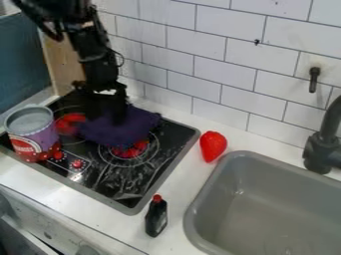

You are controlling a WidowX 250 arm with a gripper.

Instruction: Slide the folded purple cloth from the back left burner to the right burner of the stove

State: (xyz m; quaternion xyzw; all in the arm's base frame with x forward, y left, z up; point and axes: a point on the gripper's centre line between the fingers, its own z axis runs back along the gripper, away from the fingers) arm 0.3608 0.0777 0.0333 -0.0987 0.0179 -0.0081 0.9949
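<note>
The black gripper [118, 117] hangs down at the back of the black stove top, over a dark purple cloth [123, 130]. Its lower end meets the cloth, and black against dark hides how the two fingers stand. The cloth lies across the middle of the stove [126, 191], partly over the red burner marks. To the left, a purple and red can [33, 137] stands at the stove's left edge.
A red strawberry [213, 146] lies on the counter between stove and sink. A small dark bottle with a red cap [156, 217] is at the front. The grey sink [200, 211] and black faucet [323, 144] are at right; a white tiled wall [226, 50] runs behind.
</note>
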